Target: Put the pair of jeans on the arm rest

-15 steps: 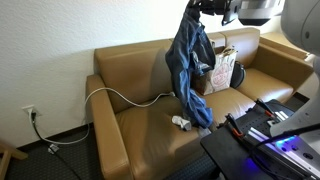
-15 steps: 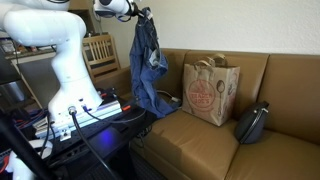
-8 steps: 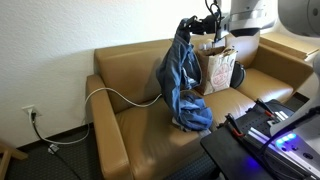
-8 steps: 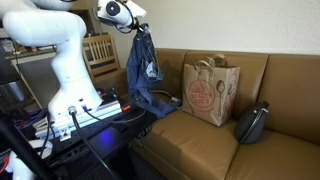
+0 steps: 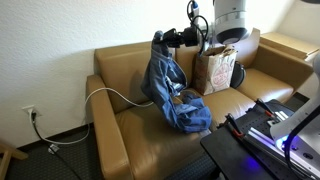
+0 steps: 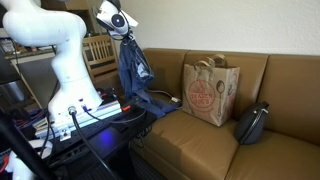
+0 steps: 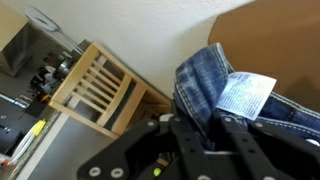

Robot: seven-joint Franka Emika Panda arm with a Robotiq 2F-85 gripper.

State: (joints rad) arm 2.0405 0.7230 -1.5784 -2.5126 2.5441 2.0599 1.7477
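A pair of blue jeans (image 5: 172, 88) hangs from my gripper (image 5: 160, 40) over the seat of the brown leather sofa (image 5: 130, 75), its lower end bunched on the cushion. In an exterior view the jeans (image 6: 130, 65) dangle near the sofa's end, under my gripper (image 6: 126, 33). In the wrist view my gripper (image 7: 208, 122) is shut on the denim (image 7: 205, 80), which carries a white paper tag (image 7: 246, 93). The near arm rest (image 5: 108, 120) lies left of the jeans.
A brown paper bag (image 5: 218, 68) stands on the sofa (image 6: 260, 120) and shows again in an exterior view (image 6: 208, 90). A black bag (image 6: 252, 122) lies beside it. A white cable (image 5: 110, 97) crosses the seat. A wooden chair (image 7: 100, 90) stands behind.
My gripper has moved down and along the sofa toward the cable end, carrying the jeans. The jeans' lower end now bunches more on the seat.
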